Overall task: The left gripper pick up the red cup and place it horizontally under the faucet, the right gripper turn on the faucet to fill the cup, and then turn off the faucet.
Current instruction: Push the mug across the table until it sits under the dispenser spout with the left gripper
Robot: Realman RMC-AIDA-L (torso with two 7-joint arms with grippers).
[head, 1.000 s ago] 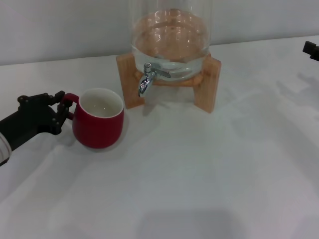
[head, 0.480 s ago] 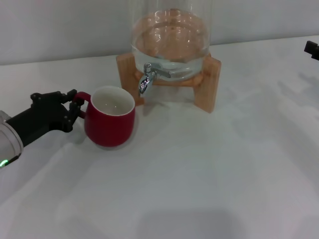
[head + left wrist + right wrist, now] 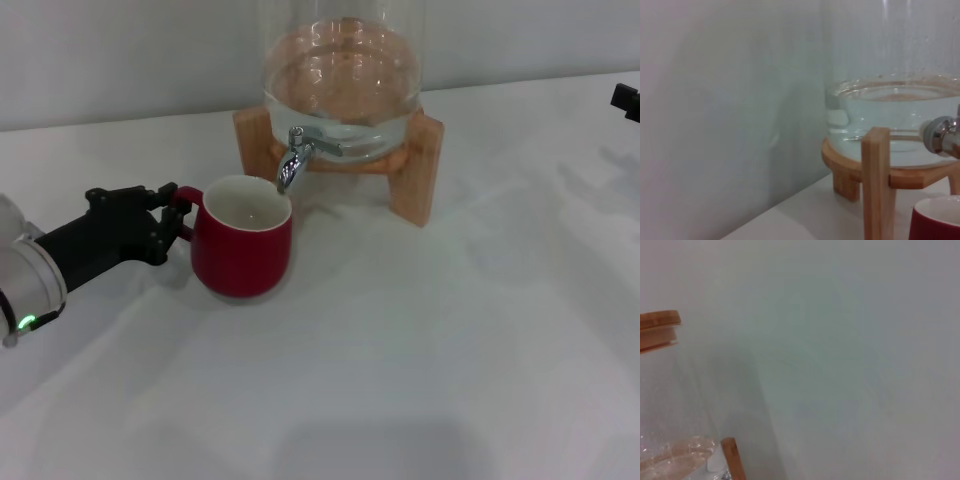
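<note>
The red cup (image 3: 243, 248) stands upright on the white table, its rim just below and left of the chrome faucet (image 3: 291, 165). My left gripper (image 3: 176, 214) is shut on the cup's handle from the left. The faucet sits on a glass water dispenser (image 3: 342, 80) on a wooden stand (image 3: 414, 165). In the left wrist view the cup's rim (image 3: 938, 220) shows below the faucet (image 3: 943, 137). My right gripper (image 3: 625, 101) is only a black tip at the right edge of the head view, far from the faucet.
The dispenser holds water in its lower part. The white table (image 3: 420, 360) spreads in front and to the right of the stand. A pale wall stands behind the dispenser. The right wrist view shows the dispenser's wooden lid (image 3: 657, 330) and the wall.
My left gripper has carried the red cup to the right, from left of the stand to just under the faucet spout. The right gripper has not moved.
</note>
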